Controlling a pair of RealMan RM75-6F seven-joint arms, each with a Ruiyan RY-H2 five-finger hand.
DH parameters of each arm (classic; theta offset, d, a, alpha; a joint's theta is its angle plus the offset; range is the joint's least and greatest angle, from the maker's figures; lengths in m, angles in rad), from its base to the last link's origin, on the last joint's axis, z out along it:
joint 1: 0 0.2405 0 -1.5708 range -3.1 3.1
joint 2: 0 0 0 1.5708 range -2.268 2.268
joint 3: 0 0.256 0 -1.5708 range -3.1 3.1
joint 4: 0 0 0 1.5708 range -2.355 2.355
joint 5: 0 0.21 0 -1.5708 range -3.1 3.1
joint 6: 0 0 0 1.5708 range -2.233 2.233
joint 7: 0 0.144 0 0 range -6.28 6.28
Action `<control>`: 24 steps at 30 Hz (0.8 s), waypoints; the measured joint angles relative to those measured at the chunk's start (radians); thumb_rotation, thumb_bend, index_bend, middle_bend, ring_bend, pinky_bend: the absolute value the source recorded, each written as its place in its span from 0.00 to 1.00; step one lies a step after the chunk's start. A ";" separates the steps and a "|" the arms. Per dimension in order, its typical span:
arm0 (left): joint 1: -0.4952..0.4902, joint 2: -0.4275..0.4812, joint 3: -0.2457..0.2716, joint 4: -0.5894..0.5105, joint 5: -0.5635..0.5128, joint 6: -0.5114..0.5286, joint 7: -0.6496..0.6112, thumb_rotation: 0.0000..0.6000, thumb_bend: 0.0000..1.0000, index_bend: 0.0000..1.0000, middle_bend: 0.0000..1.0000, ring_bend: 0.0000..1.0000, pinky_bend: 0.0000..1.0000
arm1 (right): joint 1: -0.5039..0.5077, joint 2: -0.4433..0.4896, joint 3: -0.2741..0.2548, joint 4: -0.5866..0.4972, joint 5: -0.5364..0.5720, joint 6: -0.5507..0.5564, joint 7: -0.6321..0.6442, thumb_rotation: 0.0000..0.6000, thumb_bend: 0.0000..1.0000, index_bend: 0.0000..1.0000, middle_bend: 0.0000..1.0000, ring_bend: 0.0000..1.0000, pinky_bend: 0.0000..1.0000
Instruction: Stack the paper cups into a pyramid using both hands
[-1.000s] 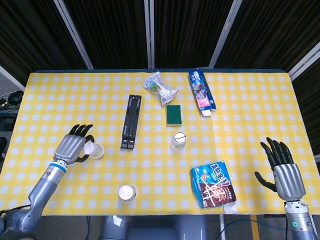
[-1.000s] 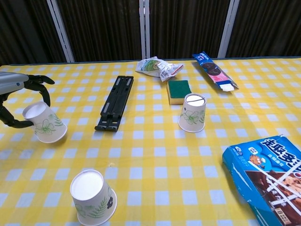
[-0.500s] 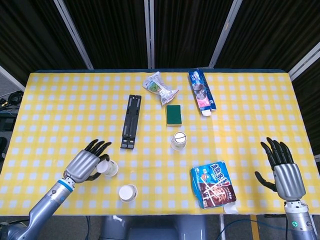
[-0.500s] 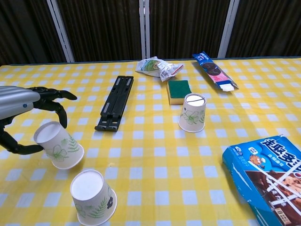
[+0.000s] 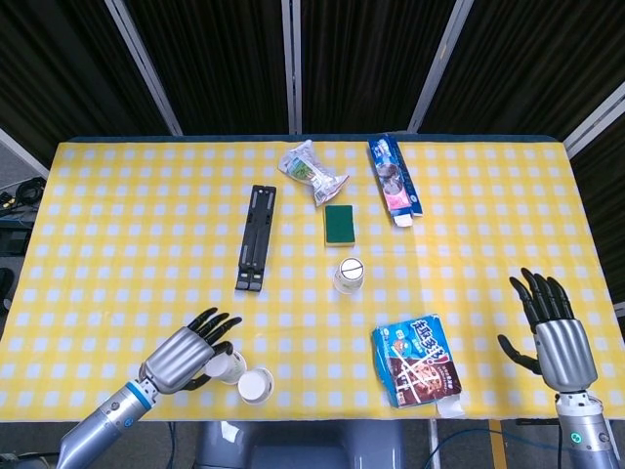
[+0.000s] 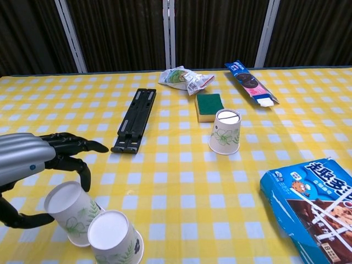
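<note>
My left hand point(image 5: 182, 357) point(image 6: 30, 165) holds an upside-down paper cup point(image 5: 229, 366) point(image 6: 72, 213) near the table's front edge. That cup touches a second upside-down cup point(image 5: 258, 385) point(image 6: 115, 238) just to its right. A third upside-down cup point(image 5: 349, 275) point(image 6: 225, 132) stands alone mid-table. My right hand point(image 5: 554, 330) hovers at the right front with fingers spread and nothing in it; the chest view does not show it.
A black folded stand point(image 5: 257, 237) point(image 6: 134, 118) lies left of centre. A green sponge point(image 5: 339, 224), a crumpled wrapper point(image 5: 312, 171) and a biscuit packet point(image 5: 393, 178) lie farther back. A blue cookie box point(image 5: 416, 360) point(image 6: 311, 198) sits at the front right.
My left hand has carried its cup from the left side toward the front edge, bringing it against the cup near the front. The right hand has not moved.
</note>
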 measured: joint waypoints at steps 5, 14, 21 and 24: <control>0.007 -0.007 0.017 -0.003 0.018 -0.009 0.017 1.00 0.33 0.36 0.00 0.00 0.00 | -0.001 0.001 0.000 -0.001 0.000 0.002 0.003 1.00 0.15 0.00 0.00 0.00 0.00; 0.008 0.018 0.030 -0.020 0.023 -0.028 0.032 1.00 0.33 0.37 0.00 0.00 0.00 | -0.001 0.001 0.000 -0.001 -0.001 0.002 0.003 1.00 0.15 0.00 0.00 0.00 0.00; -0.001 0.033 0.044 -0.038 0.049 -0.045 0.009 1.00 0.33 0.37 0.00 0.00 0.00 | -0.001 0.000 0.000 -0.001 0.000 -0.001 0.000 1.00 0.15 0.00 0.00 0.00 0.00; -0.002 0.036 0.047 -0.040 0.052 -0.050 0.003 1.00 0.33 0.36 0.00 0.00 0.00 | -0.001 0.000 0.000 -0.001 0.001 -0.002 0.002 1.00 0.15 0.00 0.00 0.00 0.00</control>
